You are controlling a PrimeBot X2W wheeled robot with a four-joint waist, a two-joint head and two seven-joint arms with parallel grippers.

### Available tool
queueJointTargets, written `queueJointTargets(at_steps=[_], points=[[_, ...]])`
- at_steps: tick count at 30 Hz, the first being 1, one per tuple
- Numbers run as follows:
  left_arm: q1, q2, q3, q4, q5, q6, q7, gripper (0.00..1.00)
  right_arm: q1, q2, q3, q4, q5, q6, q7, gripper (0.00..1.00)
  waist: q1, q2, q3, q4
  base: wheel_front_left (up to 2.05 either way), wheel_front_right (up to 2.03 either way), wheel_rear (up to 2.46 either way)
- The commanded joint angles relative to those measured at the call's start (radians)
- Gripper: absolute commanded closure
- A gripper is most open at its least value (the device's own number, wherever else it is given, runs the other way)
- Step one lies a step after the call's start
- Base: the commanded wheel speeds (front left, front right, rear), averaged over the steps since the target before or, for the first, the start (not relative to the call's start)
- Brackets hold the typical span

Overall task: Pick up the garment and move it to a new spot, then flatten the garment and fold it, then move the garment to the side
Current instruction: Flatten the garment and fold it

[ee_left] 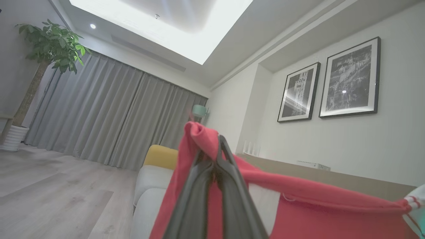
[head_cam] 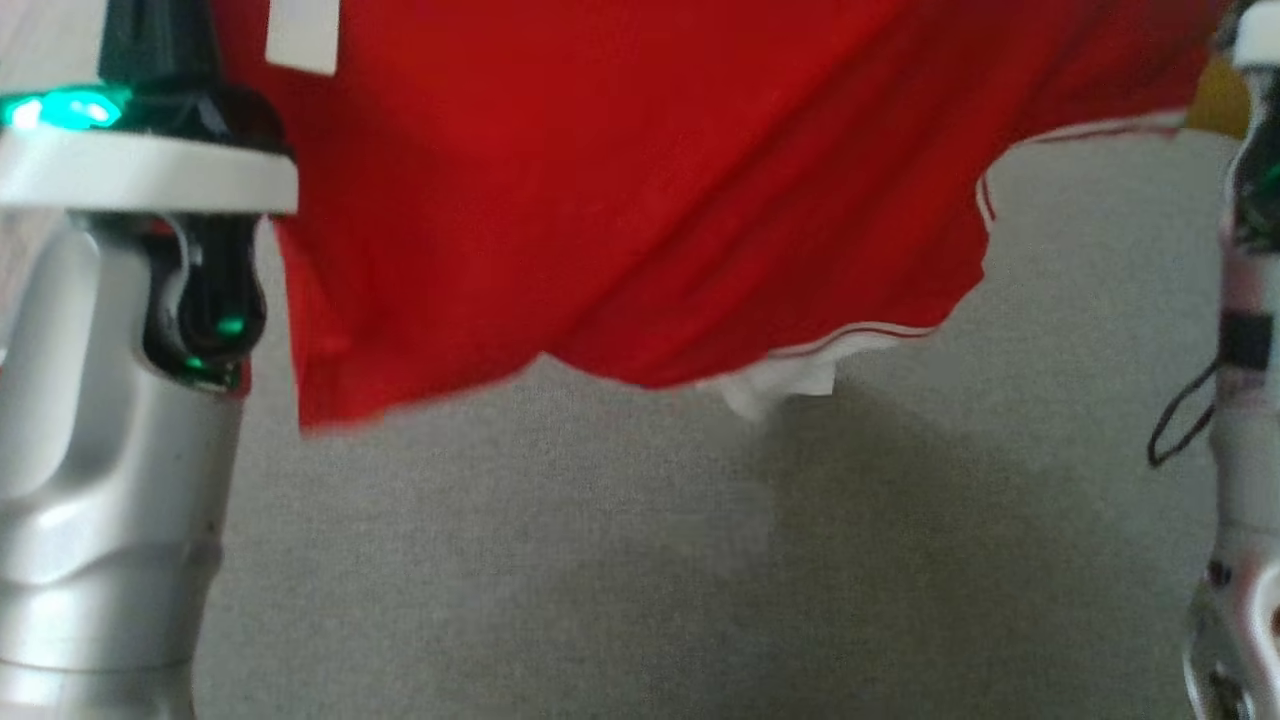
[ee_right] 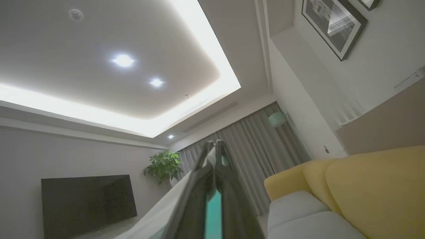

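Left jaws are clenched on a bunched red fold of the garment (head_cam: 640, 200); right jaws are clamped on a pale edge of cloth, seemingly its trim. It hangs stretched between them, apparently clear of the grey surface (head_cam: 600, 560) below, with its hem sagging in the middle. This looks like the carry to a new spot. Next it needs an even, taut lowering so that it lands flat.

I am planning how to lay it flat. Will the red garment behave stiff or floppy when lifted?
Probably floppy: the red garment sags in folds where it hangs. Likely light: the left gripper holds it by one small pinched corner. Its loose hem may crumple when lowered.
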Motion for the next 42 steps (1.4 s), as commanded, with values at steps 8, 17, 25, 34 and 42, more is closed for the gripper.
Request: queueJointTargets(at_steps=[8, 17, 25, 34, 42], points=[[-0.178, 0.017, 0.043, 0.040, 0.008, 0.062, 0.027, 1.00, -0.235, 0.051, -0.042, 0.089, -0.141, 0.003, 0.043, 1.00, 0.0001, -0.0001, 0.181, -0.009, 0.00, 0.00, 0.00], [-0.479, -0.015, 0.052, 0.245, 0.099, 0.096, -0.117, 1.00, -0.611, 0.095, -0.125, 0.273, -0.312, 0.003, -0.082, 1.00, 0.0001, -0.0001, 0.365, -0.022, 0.00, 0.00, 0.00], [-0.559, -0.057, 0.112, 0.388, 0.117, 0.063, -0.173, 1.00, -0.719, 0.086, -0.130, 0.349, -0.305, 0.003, -0.127, 1.00, 0.0001, -0.0001, 0.425, -0.044, 0.00, 0.00, 0.00], [-0.151, -0.121, 0.283, 0.429, 0.207, 0.012, -0.175, 1.00, -0.250, 0.081, -0.037, 0.273, -0.104, 0.003, -0.132, 1.00, 0.0001, -0.0001, 0.395, -0.090, 0.00, 0.00, 0.00], [0.236, -0.198, 0.473, 0.445, 0.256, -0.029, -0.175, 1.00, 0.328, 0.091, 0.097, 0.159, 0.075, 0.003, -0.133, 1.00, 0.0001, -0.0001, 0.323, -0.135, 0.00, 0.00, 0.00]])
